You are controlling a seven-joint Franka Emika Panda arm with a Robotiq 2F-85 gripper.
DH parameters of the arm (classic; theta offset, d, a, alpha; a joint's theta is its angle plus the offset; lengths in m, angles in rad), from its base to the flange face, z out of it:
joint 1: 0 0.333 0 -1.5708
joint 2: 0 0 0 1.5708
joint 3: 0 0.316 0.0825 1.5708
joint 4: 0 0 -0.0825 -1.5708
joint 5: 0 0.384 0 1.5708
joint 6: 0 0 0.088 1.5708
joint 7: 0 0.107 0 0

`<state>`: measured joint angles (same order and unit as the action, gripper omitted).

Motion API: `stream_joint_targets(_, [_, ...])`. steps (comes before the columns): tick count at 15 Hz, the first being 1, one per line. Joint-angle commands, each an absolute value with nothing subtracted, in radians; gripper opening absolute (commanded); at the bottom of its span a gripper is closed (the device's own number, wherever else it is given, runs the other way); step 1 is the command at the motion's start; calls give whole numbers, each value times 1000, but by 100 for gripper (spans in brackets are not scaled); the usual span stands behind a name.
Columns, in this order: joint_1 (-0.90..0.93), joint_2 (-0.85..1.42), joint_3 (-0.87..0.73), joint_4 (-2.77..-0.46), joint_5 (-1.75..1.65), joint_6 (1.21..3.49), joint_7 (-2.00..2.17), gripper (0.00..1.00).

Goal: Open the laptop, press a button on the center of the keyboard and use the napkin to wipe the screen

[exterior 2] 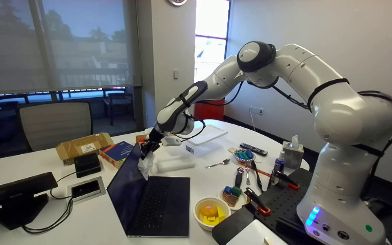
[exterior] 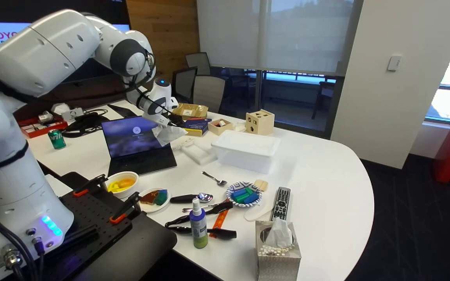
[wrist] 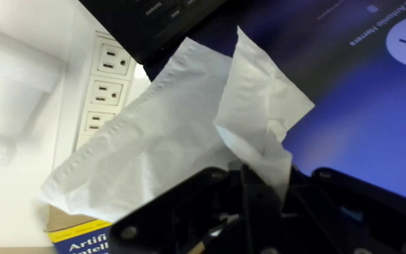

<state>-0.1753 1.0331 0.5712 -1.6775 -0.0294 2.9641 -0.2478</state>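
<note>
Tool [wrist: 264, 181] clamped on napkin [wrist: 174, 130] by screen [exterior: 127, 136] of open laptop [exterior 2: 158, 200]; contact hard to call from here. Outlets [wrist: 106, 93] sharp only in wrist view; an exterior view alone shows the soda can [exterior: 57, 139].

In an exterior view, stretches an arm [exterior 2: 298, 64] over the table [exterior 2: 90, 223] to the open laptop [exterior 2: 177, 207]; pinches a white napkin [exterior 2: 145, 165] in the gripper [exterior 2: 148, 151], by the far edge of the screen [exterior 2: 128, 190]. Touching or apart, cannot tell. Shows the dark keyboard [exterior 2: 153, 202], a bowl [exterior 2: 199, 223] just beside the laptop, and a spoon [exterior 2: 219, 163] near its far end. Has a remote [exterior 2: 253, 149] near a tissue box [exterior 2: 293, 156] and, behind the screen, a book [exterior 2: 117, 152] just beside a carton [exterior 2: 83, 147].
</note>
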Motion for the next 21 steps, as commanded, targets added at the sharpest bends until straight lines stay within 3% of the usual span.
stream_joint_targets(1, [-82, 997, 446, -1657, 19, 2985, -160, 0])
stream_joint_targets(16, [183, 948, -15, -1694, 135, 3109, 213, 0])
stream_joint_targets(17, [192, 948, -27, -1697, 139, 3107, 227, 26])
stream_joint_targets(18, [203, 949, -38, -1698, 143, 3104, 241, 28])
stream_joint_targets(21, [235, 947, -72, -1710, 155, 3104, 276, 49])
